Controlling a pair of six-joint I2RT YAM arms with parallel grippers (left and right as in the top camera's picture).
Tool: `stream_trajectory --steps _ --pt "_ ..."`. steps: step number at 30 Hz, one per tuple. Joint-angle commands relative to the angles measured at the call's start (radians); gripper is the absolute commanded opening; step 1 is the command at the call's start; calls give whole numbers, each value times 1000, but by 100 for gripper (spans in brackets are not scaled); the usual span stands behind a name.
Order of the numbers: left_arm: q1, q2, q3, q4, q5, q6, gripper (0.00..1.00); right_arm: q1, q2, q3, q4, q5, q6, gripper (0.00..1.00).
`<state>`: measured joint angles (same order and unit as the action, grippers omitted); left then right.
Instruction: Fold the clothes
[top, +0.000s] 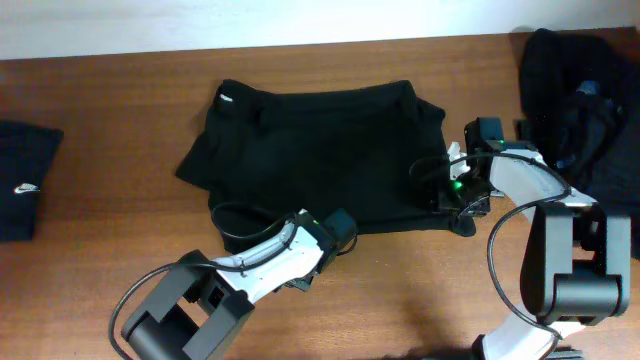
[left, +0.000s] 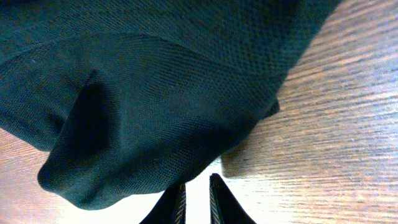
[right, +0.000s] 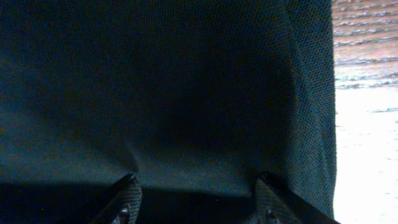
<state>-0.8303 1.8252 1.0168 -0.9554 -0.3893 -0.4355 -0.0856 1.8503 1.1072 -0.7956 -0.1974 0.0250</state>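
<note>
A black T-shirt (top: 310, 150) lies spread flat in the middle of the table, a small white tag near its top left corner. My left gripper (top: 340, 228) is at the shirt's near hem. In the left wrist view its jaws (left: 196, 194) stand almost together, with the edge of the shirt (left: 155, 106) bunched at the tips. My right gripper (top: 442, 187) is over the shirt's right side. Its fingers (right: 127, 190) stand wide apart on the fabric (right: 186, 81), which fills the right wrist view.
A loose heap of dark clothes (top: 585, 95) sits at the back right corner. A folded black garment with a white logo (top: 25, 185) lies at the left edge. Bare wood (top: 420, 300) shows along the near side.
</note>
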Motion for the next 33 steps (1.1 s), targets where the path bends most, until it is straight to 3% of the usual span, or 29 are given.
stream_trajectory --steps 1,15,24,28,33 --pt "0 9 -6 4 -28 -25 15 -6 10 -10 -8 6 -1 64" --pt "0 9 -6 24 -108 -50 16 -6 10 -10 -8 6 -1 64" --pt "0 9 -6 84 -117 -50 52 -6 10 -10 -8 6 -1 64" --pt "0 9 -6 103 -117 -41 60 -6 10 -10 -8 6 -1 64" --pt "0 9 -6 126 -113 -19 61 -6 10 -10 -8 6 -1 64"
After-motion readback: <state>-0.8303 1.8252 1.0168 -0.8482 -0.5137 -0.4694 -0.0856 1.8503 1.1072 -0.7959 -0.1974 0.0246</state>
